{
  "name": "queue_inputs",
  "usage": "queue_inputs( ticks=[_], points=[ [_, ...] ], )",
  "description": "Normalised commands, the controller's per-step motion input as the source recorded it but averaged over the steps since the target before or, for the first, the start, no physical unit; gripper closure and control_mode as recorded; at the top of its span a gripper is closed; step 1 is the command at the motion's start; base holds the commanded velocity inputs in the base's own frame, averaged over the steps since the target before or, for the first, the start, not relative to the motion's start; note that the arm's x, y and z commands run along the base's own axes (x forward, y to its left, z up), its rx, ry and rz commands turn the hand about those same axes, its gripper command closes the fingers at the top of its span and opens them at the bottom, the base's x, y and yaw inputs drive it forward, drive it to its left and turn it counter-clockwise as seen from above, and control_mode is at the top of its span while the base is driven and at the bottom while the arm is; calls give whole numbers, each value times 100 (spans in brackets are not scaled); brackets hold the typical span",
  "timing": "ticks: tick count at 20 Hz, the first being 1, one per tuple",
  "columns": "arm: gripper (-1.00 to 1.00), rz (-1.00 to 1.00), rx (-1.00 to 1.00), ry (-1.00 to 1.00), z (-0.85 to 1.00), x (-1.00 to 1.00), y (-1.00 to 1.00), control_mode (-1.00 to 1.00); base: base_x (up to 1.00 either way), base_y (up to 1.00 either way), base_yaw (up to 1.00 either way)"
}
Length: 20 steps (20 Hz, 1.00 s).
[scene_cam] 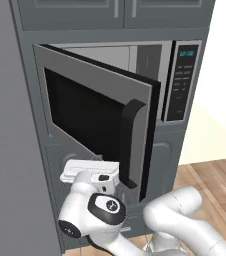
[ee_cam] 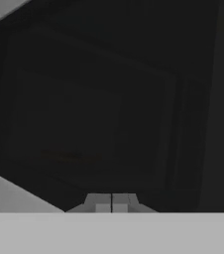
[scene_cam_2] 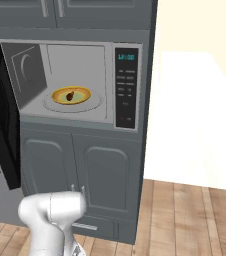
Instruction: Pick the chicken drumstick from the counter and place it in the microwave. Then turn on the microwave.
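Observation:
The microwave [scene_cam_2: 75, 65] stands open, its black-window door [scene_cam: 85, 110] swung out to the left. Inside, the small brown chicken drumstick [scene_cam_2: 71, 95] lies on a yellow plate [scene_cam_2: 83, 93] on the turntable. The keypad [scene_cam_2: 126, 87] with its teal display is to the right of the cavity. My gripper [ee_cam: 112, 204] is shut, with nothing between its fingertips, and points at the door's dark window from close up. The white hand [scene_cam: 90, 171] sits low against the door's outer face, left of the curved handle [scene_cam: 130, 145]. The counter is out of view.
Grey upper cabinets [scene_cam: 120, 12] run above the microwave and two lower cabinet doors [scene_cam_2: 80, 170] sit beneath it. A tall grey panel [scene_cam: 10, 150] fills the left side. Wooden floor [scene_cam_2: 185, 220] lies open to the right.

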Motion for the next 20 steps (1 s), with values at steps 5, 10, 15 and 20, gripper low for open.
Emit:
queue_inputs(
  ticks=[5,10,15,20],
  points=[
    [100,-6,0,5,45,10,-32,-100,0,0,0],
    [100,-4,3,10,57,3,-25,-100,0,0,0],
    [100,-1,2,9,39,13,-31,-100,0,0,0],
    [100,0,1,8,6,20,-39,-100,0,0,0]
  ],
)
